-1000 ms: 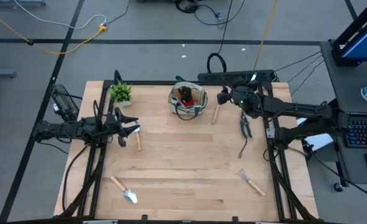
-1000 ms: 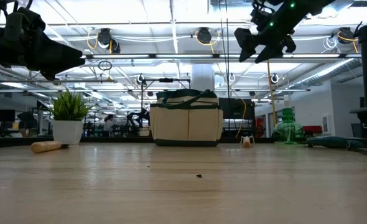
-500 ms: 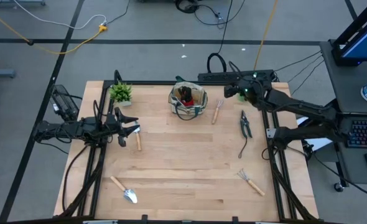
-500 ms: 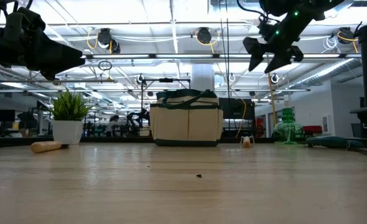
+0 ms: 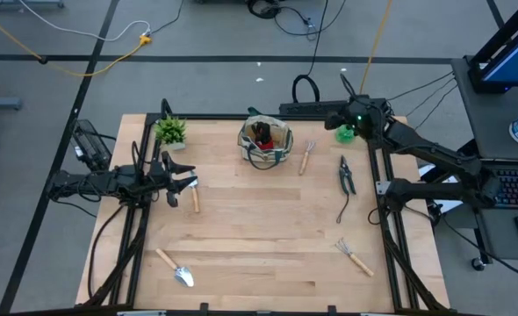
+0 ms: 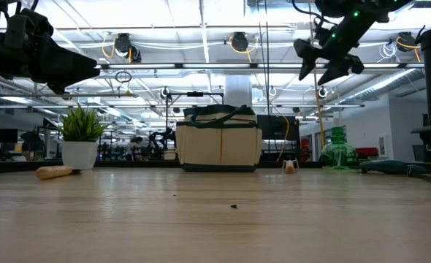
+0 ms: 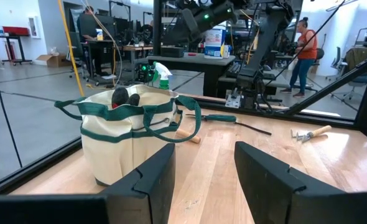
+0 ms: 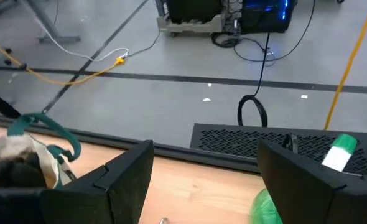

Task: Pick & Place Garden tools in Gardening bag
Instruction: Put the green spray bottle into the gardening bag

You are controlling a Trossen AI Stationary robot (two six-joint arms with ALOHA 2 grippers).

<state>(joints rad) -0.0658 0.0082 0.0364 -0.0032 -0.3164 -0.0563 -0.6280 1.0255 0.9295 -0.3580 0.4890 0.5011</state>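
The beige gardening bag (image 5: 264,140) with green trim stands at the table's far middle, with something dark and red inside it (image 7: 124,96). A fork (image 5: 306,156), black shears (image 5: 346,175), a hand rake (image 5: 356,256) and a trowel (image 5: 176,268) lie flat on the table. The green spray bottle (image 5: 345,133) stands at the far right edge. My right gripper (image 6: 314,73) hangs open, high above the far right corner near the bottle (image 8: 333,155). My left gripper (image 7: 202,180) waits open at the left edge, above a wooden handle (image 5: 195,200).
A small potted plant (image 5: 170,132) stands at the far left, left of the bag. A black power strip (image 8: 264,146) runs along the far edge. Bare wood (image 5: 268,228) lies between the scattered tools in the table's middle.
My right gripper has swung from just right of the bag toward the table's far right corner, over the spray bottle, rolling somewhat as it went. It has stayed open and high above the table. No tool has moved.
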